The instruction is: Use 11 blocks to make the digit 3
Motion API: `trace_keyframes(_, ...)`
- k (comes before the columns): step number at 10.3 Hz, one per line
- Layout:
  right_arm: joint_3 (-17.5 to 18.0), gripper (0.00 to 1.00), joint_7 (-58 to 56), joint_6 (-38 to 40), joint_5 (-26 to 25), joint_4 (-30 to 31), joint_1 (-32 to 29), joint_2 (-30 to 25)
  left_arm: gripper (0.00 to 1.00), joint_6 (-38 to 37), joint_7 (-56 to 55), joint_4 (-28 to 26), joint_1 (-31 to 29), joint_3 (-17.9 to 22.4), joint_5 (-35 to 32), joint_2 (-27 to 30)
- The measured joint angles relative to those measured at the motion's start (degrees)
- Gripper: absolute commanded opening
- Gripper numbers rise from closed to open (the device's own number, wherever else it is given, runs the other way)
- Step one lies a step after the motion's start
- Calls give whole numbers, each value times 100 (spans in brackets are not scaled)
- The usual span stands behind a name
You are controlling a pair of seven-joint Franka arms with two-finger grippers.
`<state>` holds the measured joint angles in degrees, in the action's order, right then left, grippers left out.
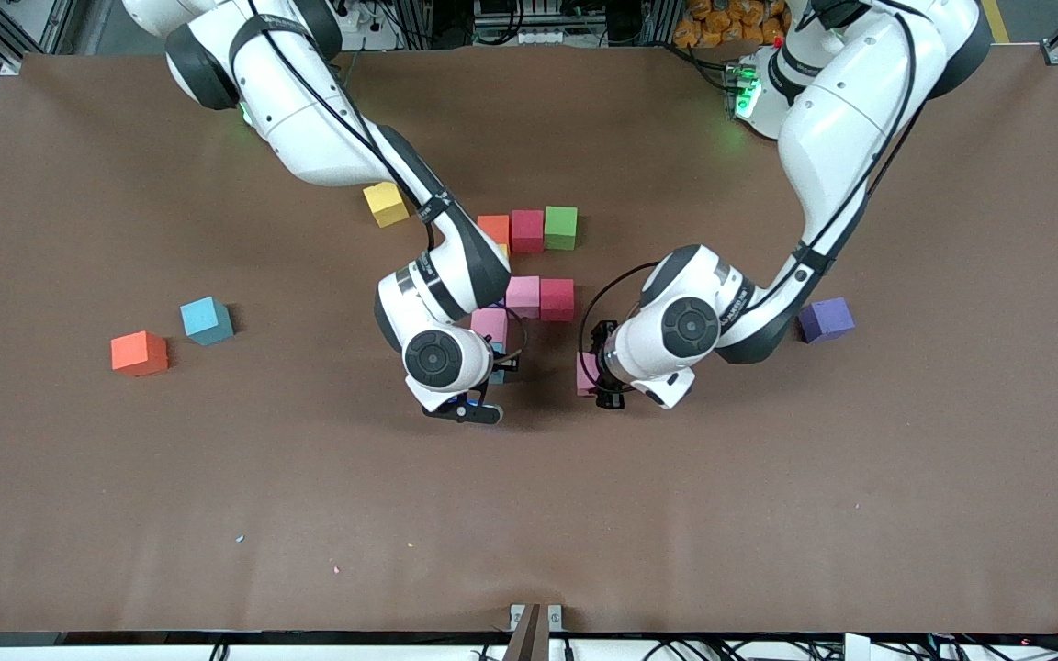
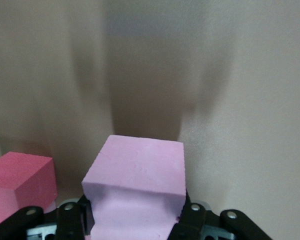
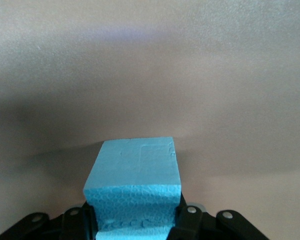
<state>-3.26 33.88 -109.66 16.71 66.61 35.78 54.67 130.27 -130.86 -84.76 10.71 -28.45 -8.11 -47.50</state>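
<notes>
Left end effector (image 1: 599, 375): clamped on pink block (image 2: 137, 187), low over the desk (image 1: 768, 505), at 5 o'clock from the figure; likely held as the next piece.
Right end effector (image 1: 492, 372): clamped on blue block (image 3: 135, 192), at 6 o'clock from the figure.
Digit 3 (image 1: 534, 266): partial, mid-desk; orange, red and green top bar, pink and red below.
Loose: yellow block (image 1: 387, 204), purple block (image 1: 827, 319).

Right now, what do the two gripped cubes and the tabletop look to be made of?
Pink cube in the left gripper: likely foam, matte, finely grainy faces, no glare. Blue cube in the right gripper: the same, with a pebbly cell texture on its side. Table: a brown matte covering, perhaps felt or board; I cannot tell which.
</notes>
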Motion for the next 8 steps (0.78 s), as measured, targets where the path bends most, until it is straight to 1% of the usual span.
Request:
trace_keyframes(2,5,0,0,-31,3,69,1,-39,0,76,-209,42,98,40,0,-14)
trace_keyframes(4,6,0,0,-34,5,74,0,-41,0,369,-474,48,244,43,0,-62)
trace_keyframes(5,6,4,0,-35,5,75,1,-41,0,499,-570,51,335,47,0,-111)
trace_keyframes(7,6,33,0,-36,6,77,1,-42,0,644,-636,68,425,72,0,-203)
trace_keyframes(8,6,76,0,-36,6,77,1,-42,0,685,-636,73,425,86,0,-233)
